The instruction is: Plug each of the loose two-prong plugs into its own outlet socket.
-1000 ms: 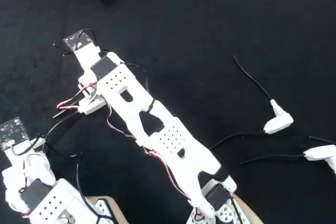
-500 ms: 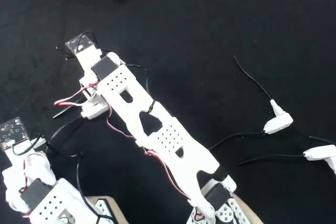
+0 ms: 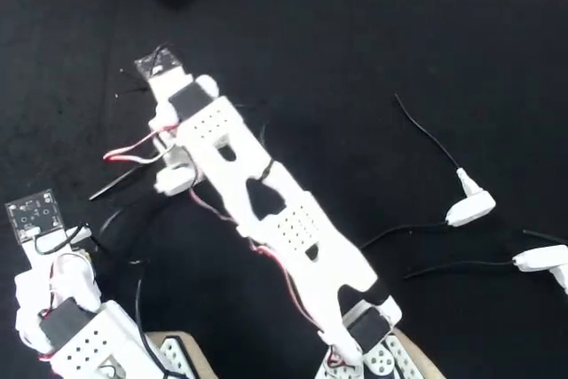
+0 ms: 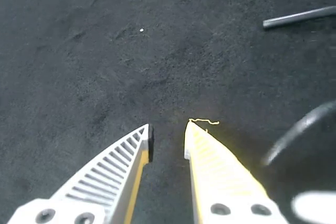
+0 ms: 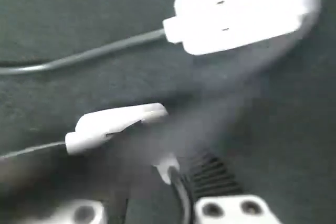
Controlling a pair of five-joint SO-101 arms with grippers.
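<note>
Well, my right arm [image 3: 266,210] has swung slightly right left of the middle of the bench [image 3: 355,59]. The plug [image 5: 115,123] and socket [image 5: 236,14] lie joined beneath the right gripper [image 5: 157,187], whose state I cannot tell. My left gripper [image 4: 168,140] hangs open and empty. The plugs are in their sockets.

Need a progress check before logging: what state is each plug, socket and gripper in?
socket: a plug is plugged in.
plug: plugged into the socket.
white connector: lying free, joined to its plug.
second white connector: lying free, apart from the first.
left gripper: open, empty.
right gripper: state can't be told.
</note>
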